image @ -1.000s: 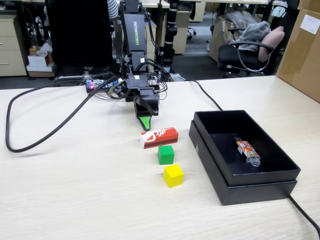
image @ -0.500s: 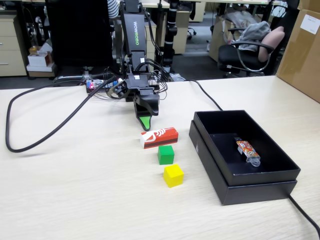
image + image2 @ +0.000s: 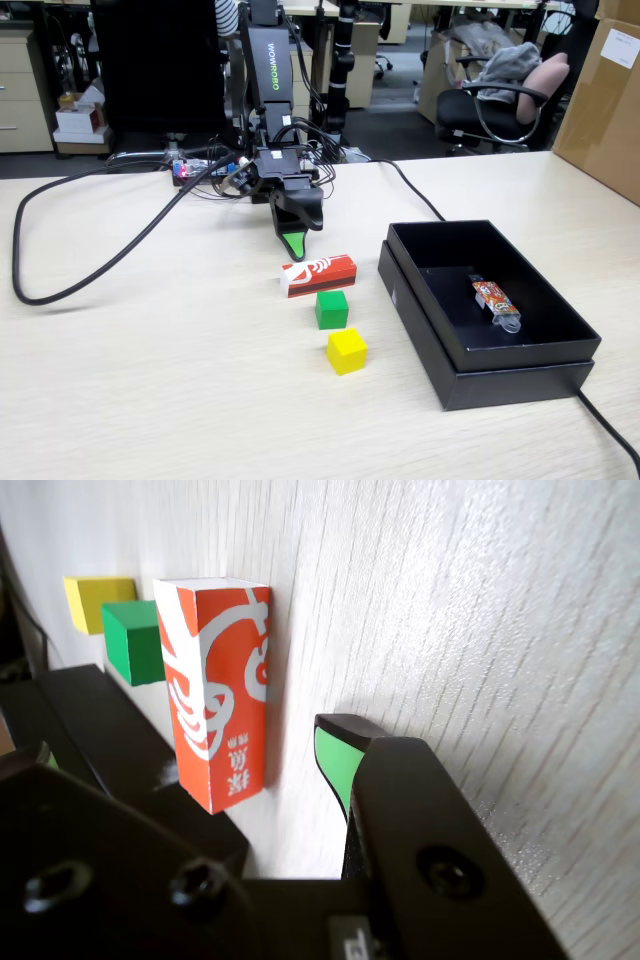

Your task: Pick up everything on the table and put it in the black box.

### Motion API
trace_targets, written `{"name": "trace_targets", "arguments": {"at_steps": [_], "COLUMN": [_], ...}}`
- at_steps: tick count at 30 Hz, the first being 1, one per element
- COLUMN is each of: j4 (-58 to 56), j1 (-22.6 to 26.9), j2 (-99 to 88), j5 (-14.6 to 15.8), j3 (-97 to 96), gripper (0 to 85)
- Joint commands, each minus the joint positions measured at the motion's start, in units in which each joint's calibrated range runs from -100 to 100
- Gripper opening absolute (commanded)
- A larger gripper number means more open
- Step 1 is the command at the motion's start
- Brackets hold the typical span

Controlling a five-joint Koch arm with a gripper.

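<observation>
On the left of the fixed view, a thick black cable (image 3: 90, 235) is looped across the light wood-grain worktop (image 3: 150, 380) and leads back to the base of the black arm (image 3: 268, 75). The arm is bent forward and down, so that the tool (image 3: 291, 246) is held low over the worktop, just behind the red-and-white packet (image 3: 319, 275) and apart from it. In the wrist view the tool (image 3: 290, 780) is seen with a clear gap between its jaws: one green-padded fingertip (image 3: 335, 760) is visible on the right, the other black jaw lies at lower left, and nothing is held between them. The red-and-white packet (image 3: 220, 690) is seen lying on the worktop ahead of this gap.

In the fixed view, in front of the packet, the green cube (image 3: 331, 309) and then the yellow cube (image 3: 347, 351) are lined up toward the camera, each near the next but not touching. To their right the black box (image 3: 480, 355) is set on the worktop, and a colourful candy wrapper (image 3: 495, 301) is lying inside it. At the far right edge a brown cardboard carton (image 3: 605, 100) is seen.
</observation>
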Motion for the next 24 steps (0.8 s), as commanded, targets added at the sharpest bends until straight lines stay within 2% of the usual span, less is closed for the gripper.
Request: {"name": "trace_targets", "arguments": {"at_steps": [1,4,5,6,8,11,14,16,24], "j4": [-0.7,-8.0,-12.8,-24.4,-36.2,-47.3,-52.7,-56.8,-67.0], "j1": [0.6,0.6,0.6,0.8,0.9,1.2,1.8,2.2,2.7], "j2": [-0.1,-3.0,-4.6,-7.1,-9.5,-12.2,-12.5,-11.8,-0.3], "j5": [-0.3,-0.1,0.1,1.7,3.1,4.1,4.2,4.2,5.2], "j3": [1.8,6.4,9.0,15.3,22.1,30.4,36.4,40.2,51.9], "gripper": [48.9,48.4,48.3,48.1,48.1,47.5,46.8,43.5,43.2]}}
